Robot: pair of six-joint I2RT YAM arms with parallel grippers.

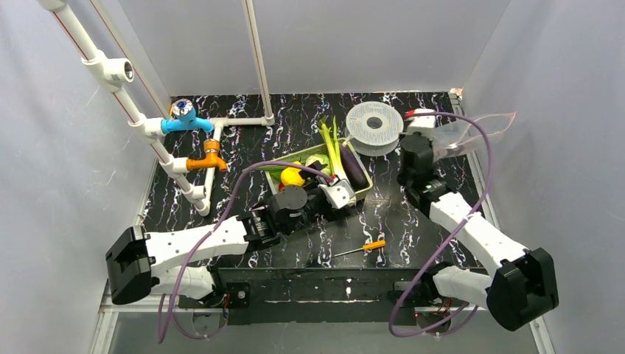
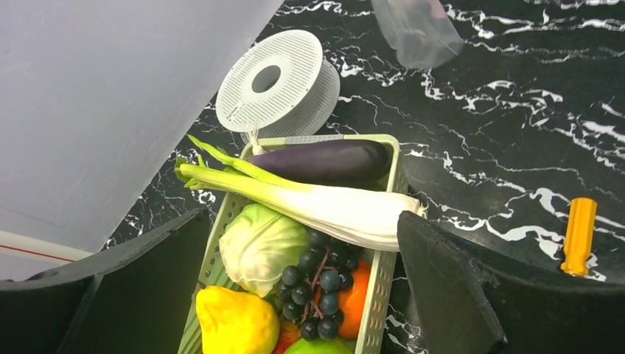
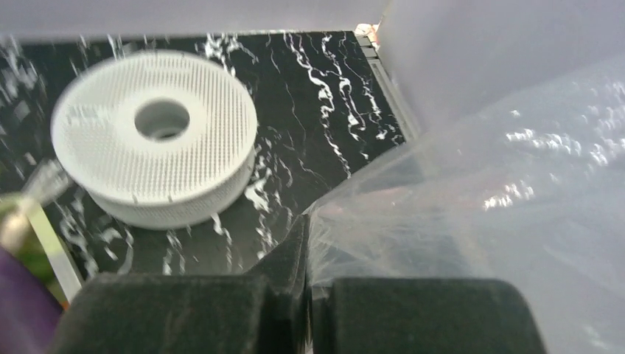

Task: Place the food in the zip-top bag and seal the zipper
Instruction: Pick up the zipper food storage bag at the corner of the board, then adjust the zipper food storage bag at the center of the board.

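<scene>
The food lies in a pale-green basket point(image 1: 362, 181): a leek point(image 2: 317, 203), an eggplant point(image 2: 324, 158), a cabbage point(image 2: 262, 247), dark grapes point(image 2: 320, 284), a yellow pepper point(image 2: 236, 321), an orange fruit point(image 2: 357, 295) and a green apple point(image 2: 317, 346). My left gripper point(image 1: 340, 189) hovers open over the basket's near end point(image 2: 302, 295), its fingers either side of the basket, holding nothing. My right gripper point(image 1: 426, 122) is shut on a corner of the clear zip-top bag point(image 3: 501, 184) and holds it in the air at the far right point(image 1: 468, 136). The pinkish zipper point(image 1: 486, 116) runs along the bag's top edge.
A grey round spool point(image 1: 374, 127) lies behind the basket, between it and the bag. An orange-handled screwdriver point(image 1: 366, 246) lies near the front edge. White pipes with blue and orange fittings point(image 1: 193, 140) stand at the far left. White walls enclose the table.
</scene>
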